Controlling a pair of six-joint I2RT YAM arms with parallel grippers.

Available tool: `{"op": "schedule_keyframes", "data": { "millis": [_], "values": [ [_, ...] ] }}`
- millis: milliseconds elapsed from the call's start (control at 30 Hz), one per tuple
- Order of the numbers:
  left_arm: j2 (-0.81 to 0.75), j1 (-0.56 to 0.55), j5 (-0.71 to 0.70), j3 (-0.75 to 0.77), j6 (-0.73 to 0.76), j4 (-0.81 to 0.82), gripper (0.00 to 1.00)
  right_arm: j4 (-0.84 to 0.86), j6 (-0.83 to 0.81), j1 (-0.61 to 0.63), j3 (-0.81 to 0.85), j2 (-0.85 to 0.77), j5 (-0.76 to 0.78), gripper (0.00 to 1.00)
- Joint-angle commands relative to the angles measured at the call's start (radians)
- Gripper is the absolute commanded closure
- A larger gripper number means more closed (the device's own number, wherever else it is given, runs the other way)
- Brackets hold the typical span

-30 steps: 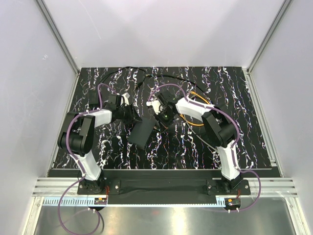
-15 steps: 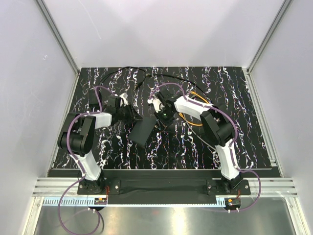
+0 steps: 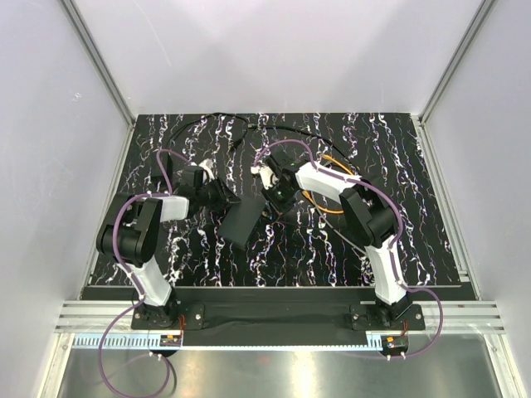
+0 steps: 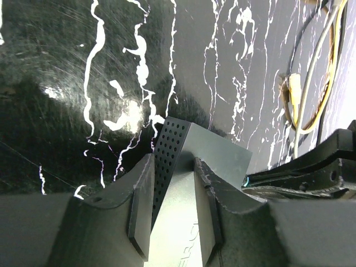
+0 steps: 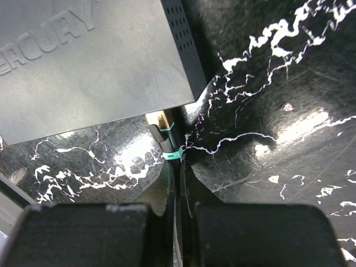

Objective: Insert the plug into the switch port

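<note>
Bracing the switch box (image 4: 214, 158) with the left gripper (image 4: 173, 203): jaws clamped across its perforated corner, likely so it can't slide under the push. Right gripper (image 5: 177, 186) is pinched tight on the cable (image 5: 177, 222) just behind the plug (image 5: 166, 136), for a stiff approach. Plug's long axis is in line with the fingers, gold tip pointing at the box's near edge, touching or just short of it. Port itself is hidden. Box lies diagonally mid-tabletop (image 3: 398, 232), between the grippers.
</note>
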Motion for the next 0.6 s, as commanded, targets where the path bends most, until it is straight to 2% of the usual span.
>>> {"op": "schedule_keyframes", "data": {
  "millis": [0,267,567],
  "values": [
    [0.003,-0.131,0.301,-0.036,-0.096,-0.106,1.0,0.548,0.044,0.041,0.147,-0.028,-0.197,1.0],
    [0.008,-0.132,0.309,-0.032,-0.1,-0.095,1.0,0.571,0.032,0.042,0.159,-0.013,-0.298,1.0],
    [0.009,-0.132,0.315,-0.053,-0.126,-0.069,1.0,0.594,0.051,0.041,0.222,0.01,-0.308,1.0]
  ]
}}
